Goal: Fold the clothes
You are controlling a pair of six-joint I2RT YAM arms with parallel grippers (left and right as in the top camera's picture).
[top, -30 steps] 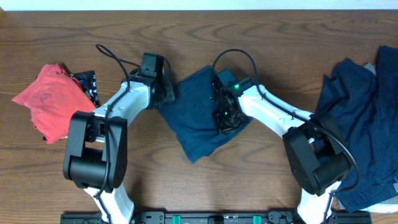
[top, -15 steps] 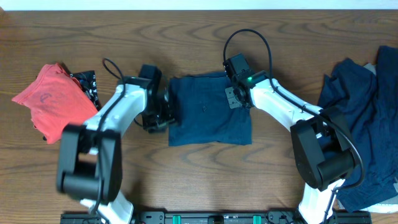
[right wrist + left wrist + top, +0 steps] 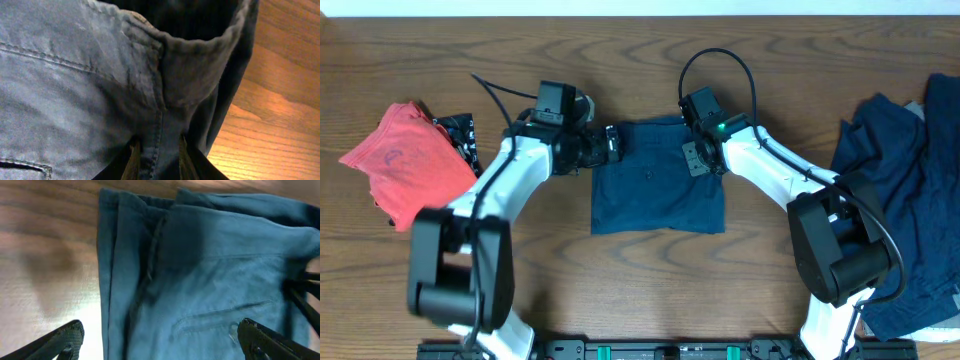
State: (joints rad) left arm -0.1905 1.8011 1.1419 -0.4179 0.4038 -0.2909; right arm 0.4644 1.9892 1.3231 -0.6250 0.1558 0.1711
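Navy shorts (image 3: 655, 190) are laid out folded, nearly square, slightly wider left-right. The right gripper is part open over cloth near the right edge; the left gripper (image 3: 611, 143) is spread wide.

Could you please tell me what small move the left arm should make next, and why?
Probably lower the left gripper and close it on the left edge of the shorts. Its fingers are spread open over that edge, while the right gripper is part open near the opposite edge.
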